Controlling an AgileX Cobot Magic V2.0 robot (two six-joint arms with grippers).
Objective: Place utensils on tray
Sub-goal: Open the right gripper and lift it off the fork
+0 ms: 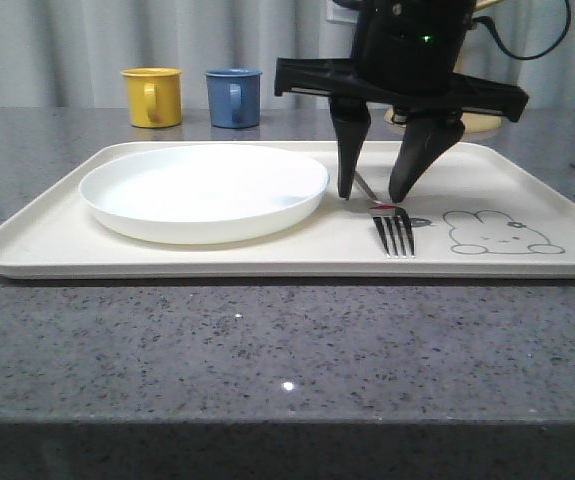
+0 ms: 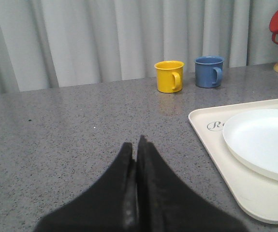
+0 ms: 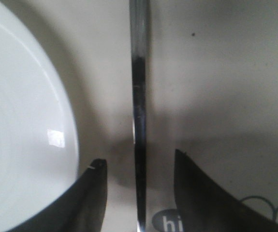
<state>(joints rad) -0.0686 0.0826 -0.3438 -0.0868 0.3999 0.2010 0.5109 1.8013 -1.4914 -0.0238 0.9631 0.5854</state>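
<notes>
Your right gripper (image 1: pixel 376 193) stands over the tray (image 1: pixel 57 240) with its jaws apart, straddling the fork (image 1: pixel 392 228) — which lies flat on the tray just beside the white plate (image 1: pixel 203 190), tines toward the bench (image 1: pixel 267 380) edge. The fork looks placed, so lift straight up; keep the fingers (image 3: pixel 204 198) spread so neither drags the handle or nudges the plate. Your left gripper (image 2: pixel 137 150) rests together, off to the side — leave it there.
</notes>
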